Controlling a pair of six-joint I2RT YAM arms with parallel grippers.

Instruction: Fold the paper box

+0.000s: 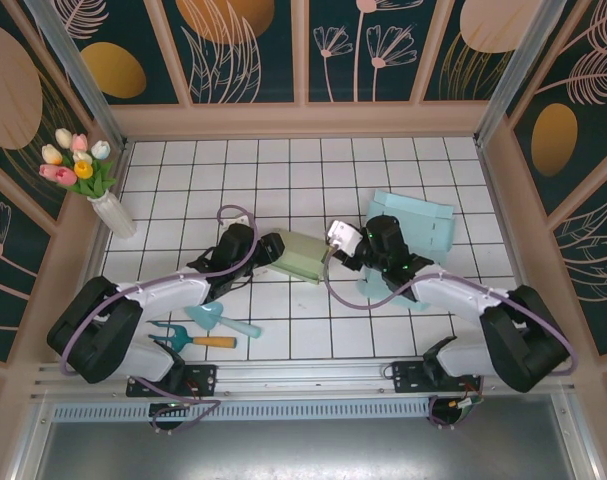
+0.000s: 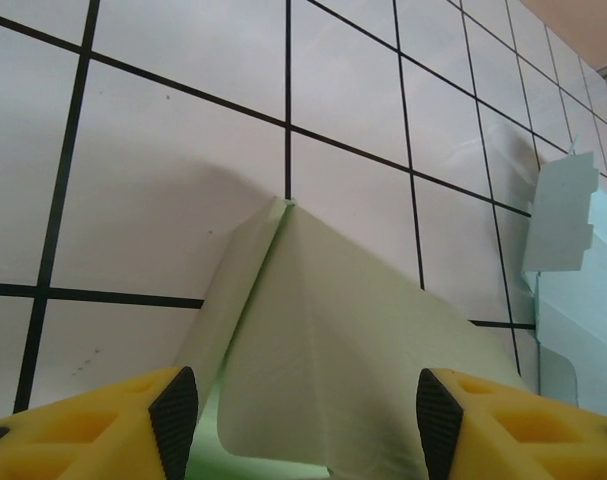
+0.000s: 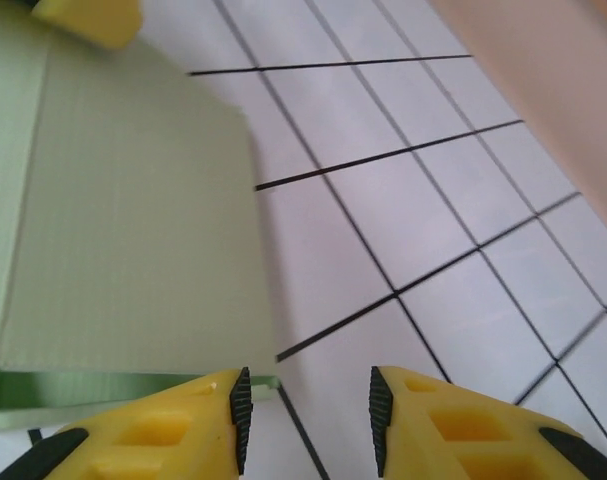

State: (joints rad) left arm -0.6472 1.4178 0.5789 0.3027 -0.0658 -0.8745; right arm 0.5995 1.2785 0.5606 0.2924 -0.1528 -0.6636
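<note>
A pale green paper box (image 1: pixel 301 256), partly folded, lies on the tiled table between my two grippers. My left gripper (image 1: pixel 270 250) reaches it from the left. In the left wrist view the green box (image 2: pixel 353 330) sits between that gripper's (image 2: pixel 305 420) wide-apart fingers; a gap shows beside the left pad (image 2: pixel 175 415). My right gripper (image 1: pixel 335 250) is at the box's right end. In the right wrist view its jaws (image 3: pixel 310 420) stand open over bare tile, the left pad (image 3: pixel 241 415) just beside the box's (image 3: pixel 133 220) corner. One finger of the left gripper (image 3: pixel 88 18) shows at the box's far edge.
A light blue paper box sheet (image 1: pixel 413 230) lies behind the right arm and shows at the right edge of the left wrist view (image 2: pixel 573 290). A vase of tulips (image 1: pixel 103 190) stands at the far left. A teal toy shovel (image 1: pixel 218 318) and an orange-handled rake (image 1: pixel 198 340) lie near the left arm.
</note>
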